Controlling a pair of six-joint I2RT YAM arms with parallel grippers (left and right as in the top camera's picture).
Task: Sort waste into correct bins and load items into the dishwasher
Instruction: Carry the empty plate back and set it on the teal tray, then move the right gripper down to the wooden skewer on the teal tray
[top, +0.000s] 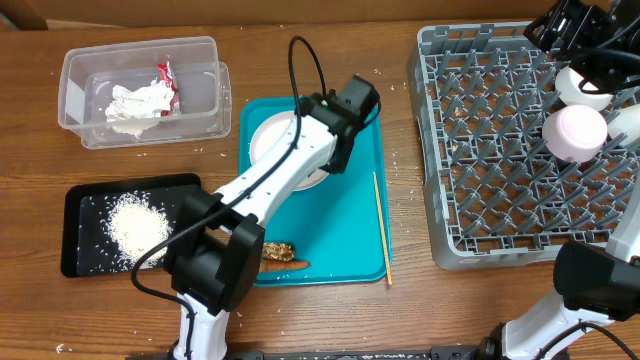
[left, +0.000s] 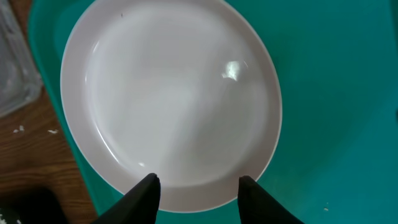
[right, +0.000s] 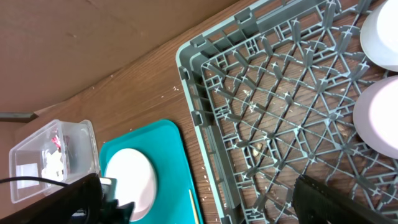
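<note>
Hovering with parted jaws above the white plate (left: 174, 99) on the teal tray (left: 336, 93), the left gripper (left: 199, 196) frames its near rim, plate centre lying straight ahead

You are looking at a brown wooden table (top: 420, 300) filling the overhead view, its grain running left to right, a plain paler brown board (right: 74, 37) lining its far edge, soft light falling evenly

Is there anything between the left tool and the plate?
Nothing visible does. The left tool, fingers open, hangs right over the near rim of the plate, which lies on the teal tray.
</note>
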